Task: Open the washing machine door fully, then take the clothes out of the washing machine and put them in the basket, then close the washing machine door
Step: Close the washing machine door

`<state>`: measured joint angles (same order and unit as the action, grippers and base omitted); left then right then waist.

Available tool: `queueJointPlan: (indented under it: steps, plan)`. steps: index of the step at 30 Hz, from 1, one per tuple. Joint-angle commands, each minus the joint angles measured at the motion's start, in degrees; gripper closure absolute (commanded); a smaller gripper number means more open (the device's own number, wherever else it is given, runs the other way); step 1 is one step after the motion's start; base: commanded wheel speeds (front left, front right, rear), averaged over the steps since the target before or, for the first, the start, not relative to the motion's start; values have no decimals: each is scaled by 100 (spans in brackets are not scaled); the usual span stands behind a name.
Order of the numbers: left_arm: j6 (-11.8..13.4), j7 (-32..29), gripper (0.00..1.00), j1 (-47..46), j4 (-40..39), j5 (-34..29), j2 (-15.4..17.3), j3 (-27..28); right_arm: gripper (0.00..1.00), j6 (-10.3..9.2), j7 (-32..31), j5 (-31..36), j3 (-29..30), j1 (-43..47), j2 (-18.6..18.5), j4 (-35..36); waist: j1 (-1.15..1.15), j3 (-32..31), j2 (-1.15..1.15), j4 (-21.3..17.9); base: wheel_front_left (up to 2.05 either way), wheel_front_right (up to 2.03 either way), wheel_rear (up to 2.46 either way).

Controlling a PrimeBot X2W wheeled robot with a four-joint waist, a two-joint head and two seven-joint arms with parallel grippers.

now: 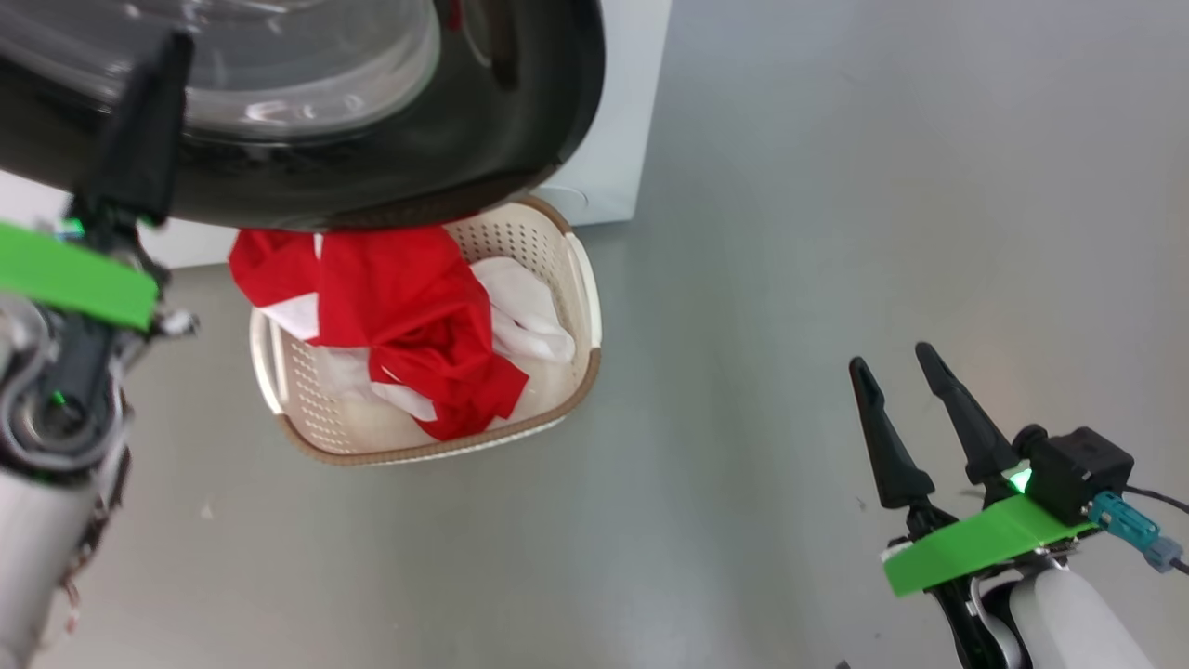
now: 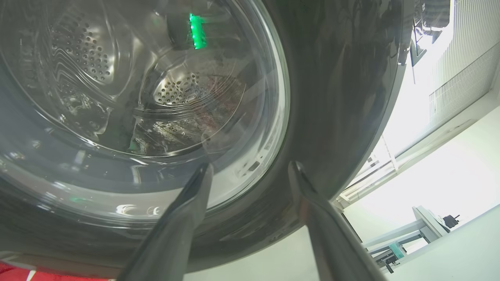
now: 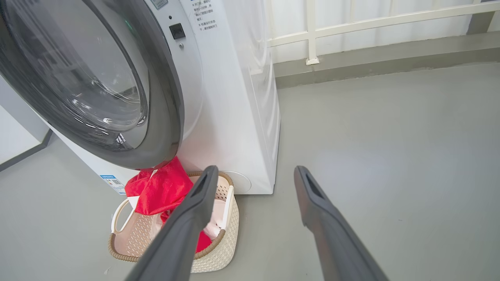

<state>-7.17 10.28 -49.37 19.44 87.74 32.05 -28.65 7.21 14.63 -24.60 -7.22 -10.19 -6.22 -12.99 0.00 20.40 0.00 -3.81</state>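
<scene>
The washing machine door [image 1: 372, 177], with its black rim and bulging glass, hangs over the far edge of the basket [image 1: 581, 279]. Red and white clothes [image 1: 409, 307] lie heaped in the basket, one red corner draped over its left rim. My left gripper [image 2: 250, 169] is open with nothing between its fingers, its tips close to the door's [image 2: 332, 97] outer face; the steel drum shows through the glass. One of its fingers [image 1: 139, 139] rises at the upper left. My right gripper [image 1: 890, 357] stands open and holds nothing, over the floor right of the basket [image 3: 222, 249].
The white washing machine [image 3: 234, 117] stands behind the basket, a blue label [image 3: 111, 182] low on its front. A white railing [image 3: 312, 35] above a grey curb closes off the far side. Grey floor stretches to the right of the machine.
</scene>
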Motion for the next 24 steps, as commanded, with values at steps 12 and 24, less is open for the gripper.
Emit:
queueJointPlan:
  steps: [12, 24]
  plan:
    - [-32, 361, 0, 1085, -376, 135, 248, 273, 0, 28, 37, 46, -81, 403, -186, 81, 0, -557, 0, 334, 0, 0, 0]
    - [-32, 465, 0, 2325, -479, 14, 80, 658, 0, 28, 37, 49, -57, 753, -245, 67, 0, -949, 0, 435, 0, 0, 0]
